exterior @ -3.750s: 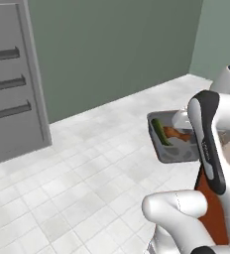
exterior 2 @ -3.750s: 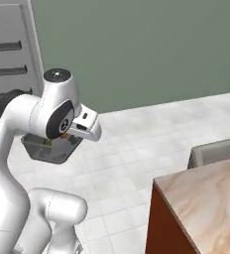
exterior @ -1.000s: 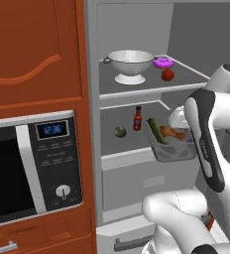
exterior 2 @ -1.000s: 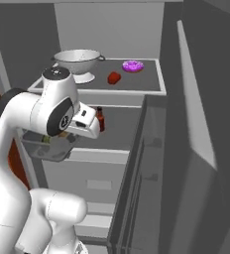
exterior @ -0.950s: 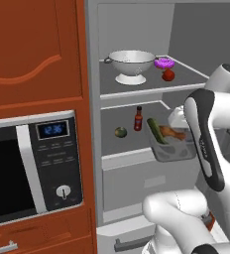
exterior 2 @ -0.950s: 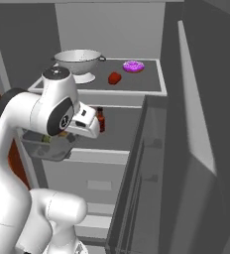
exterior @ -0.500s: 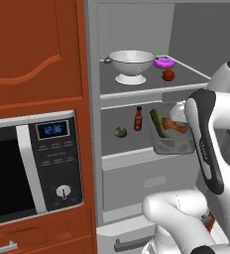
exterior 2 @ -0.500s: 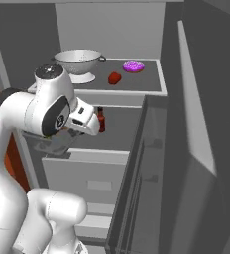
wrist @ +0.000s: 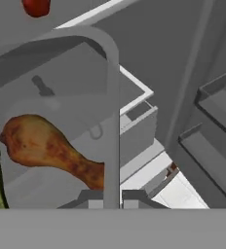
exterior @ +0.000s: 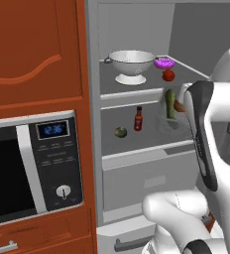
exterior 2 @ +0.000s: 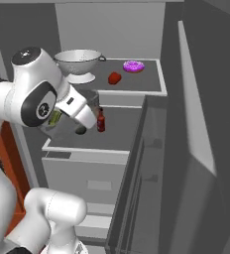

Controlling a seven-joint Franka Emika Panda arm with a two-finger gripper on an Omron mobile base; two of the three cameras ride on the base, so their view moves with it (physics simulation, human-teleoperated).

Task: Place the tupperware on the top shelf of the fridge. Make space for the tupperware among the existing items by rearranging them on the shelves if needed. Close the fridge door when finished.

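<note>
My gripper (wrist: 112, 198) pinched the tupperware (wrist: 56, 121) by its rim, drumstick (wrist: 51, 148) inside, held tilted at the fridge (exterior: 137, 163) opening below the top shelf (exterior: 137, 84).

The top shelf (exterior: 137, 92) has a colander (exterior: 132, 63) at its left, and a purple donut (exterior: 164, 63) and red fruit (exterior: 168, 75) at 3 o'clock. The front edge between them is bare.

Base views flank fridge (exterior: 137, 124); hand view close.
</note>
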